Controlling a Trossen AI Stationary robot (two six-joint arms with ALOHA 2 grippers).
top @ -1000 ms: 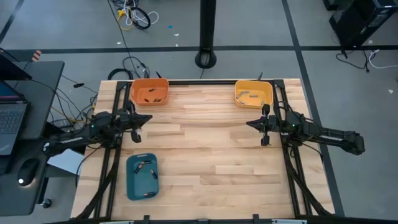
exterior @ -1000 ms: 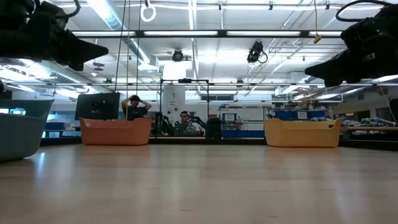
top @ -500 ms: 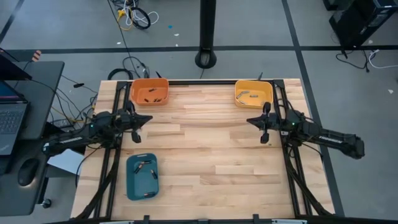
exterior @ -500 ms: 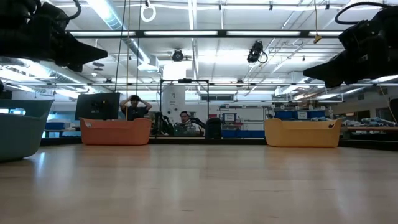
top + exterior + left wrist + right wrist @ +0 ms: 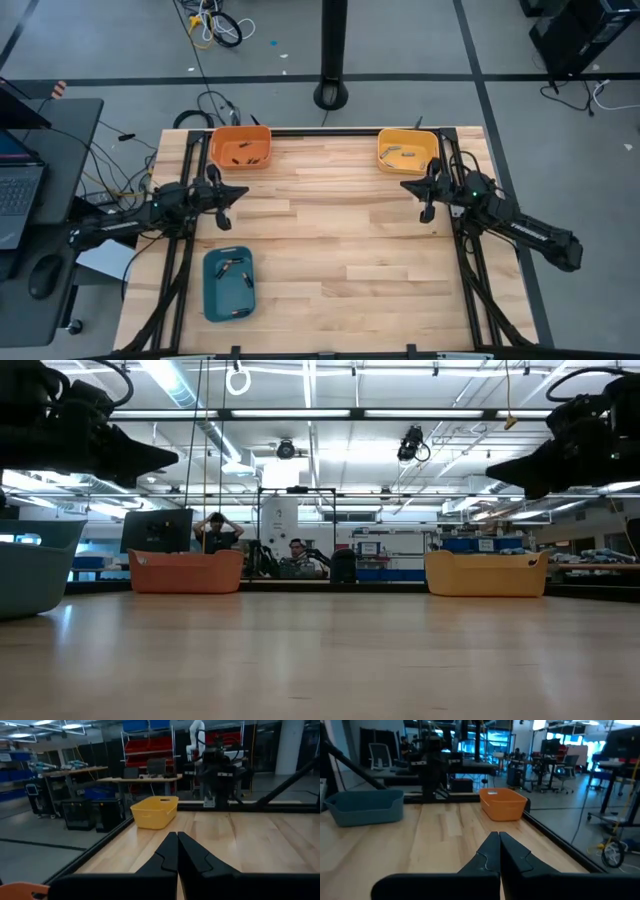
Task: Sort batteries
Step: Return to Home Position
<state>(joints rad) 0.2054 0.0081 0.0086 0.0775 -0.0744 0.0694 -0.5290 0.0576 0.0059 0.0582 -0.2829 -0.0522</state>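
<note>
The batteries lie as small dark and silvery cylinders in three trays: the orange tray [image 5: 240, 147] at the far left, the yellow tray [image 5: 407, 151] at the far right, and the teal tray [image 5: 229, 284] at the near left. My left gripper [image 5: 232, 197] hovers shut above the table's left side, between the orange and teal trays, its fingertips [image 5: 177, 836] closed together. My right gripper [image 5: 408, 187] hovers shut just near of the yellow tray, fingertips [image 5: 498, 836] closed. Neither holds anything. In the low view both grippers [image 5: 150, 458] [image 5: 505, 465] hang well above the table.
The wooden table top [image 5: 340, 240] between the trays is bare. Black frame rails [image 5: 470, 270] run along the left and right edges. A desk with a laptop [image 5: 15, 185] stands left of the table. People sit in the room beyond the far edge [image 5: 215, 530].
My right gripper has moved toward the table's far edge, closer to the yellow tray, staying shut. My left gripper has sunk slightly. No tray or battery has moved.
</note>
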